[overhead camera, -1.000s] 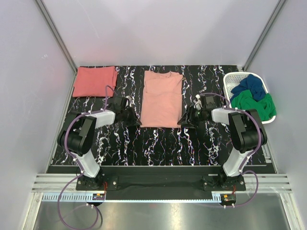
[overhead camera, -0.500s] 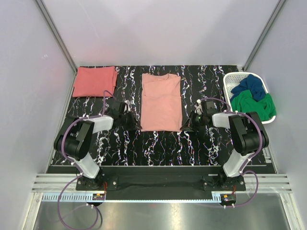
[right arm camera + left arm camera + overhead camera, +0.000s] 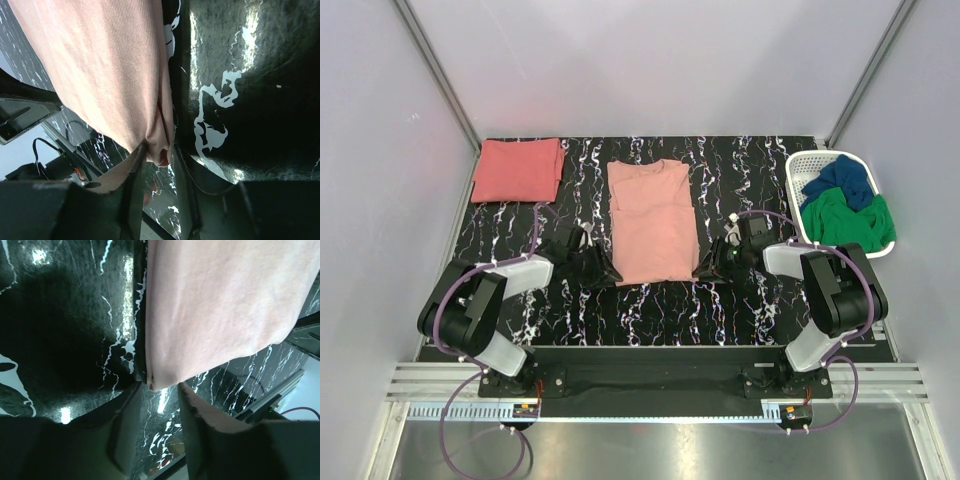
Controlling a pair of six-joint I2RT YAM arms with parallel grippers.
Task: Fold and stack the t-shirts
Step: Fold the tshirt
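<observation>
I had both claws low on the black marbled table (image 3: 650, 312), one at each near corner of the pale salmon-pink t-shirt (image 3: 650, 220), which lay folded flat between them. The left claw (image 3: 159, 395) stood with its fingers parted, bare table showing in the gap and the shirt's corner just at its mouth. The right claw (image 3: 159, 156) was spread too, with a rolled corner of cloth lying between its tips rather than pinched. The coral-red t-shirt (image 3: 517, 168) rested folded well beyond the left claw, off to its outer side.
</observation>
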